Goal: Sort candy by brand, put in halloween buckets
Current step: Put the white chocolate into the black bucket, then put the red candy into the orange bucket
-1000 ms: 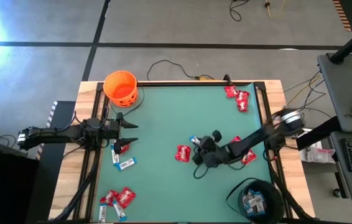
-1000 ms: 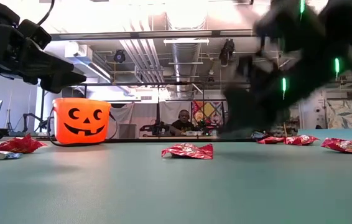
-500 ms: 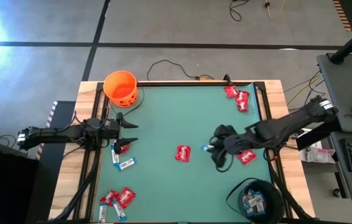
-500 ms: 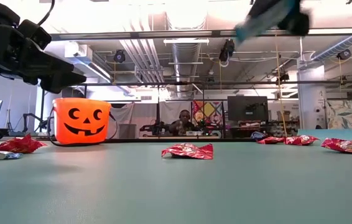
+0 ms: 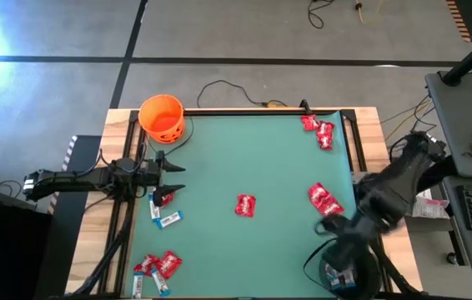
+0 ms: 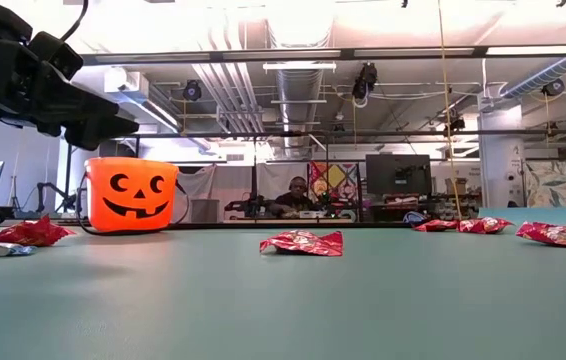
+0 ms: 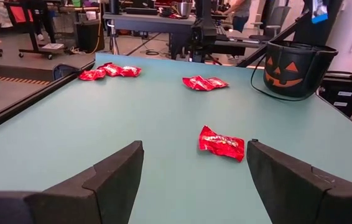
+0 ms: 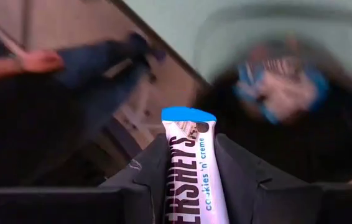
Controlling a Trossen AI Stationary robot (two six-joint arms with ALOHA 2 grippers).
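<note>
The right hand hung over the black bucket at the tabletop's near right corner, its fingers clamped on a slim blue-and-white bar. The bar's long axis ran straight out past the fingertips, its blue end toward the bucket's mouth, where more blue-and-white bars already lay heaped. From where one stood, the drop looked a matter of letting go, provided the bar sat squarely above the opening and not its rim; the motion blur made that hard to tell.

Across the tabletop, the left hand waited at the left edge with fingers spread wide and holding nothing, a red packet and a bar just beside it. Another red packet lay alone mid-table, nearer the left hand than the right. The orange bucket stood at the far left corner, on the left arm's side, with more red packets at the far right corner.
</note>
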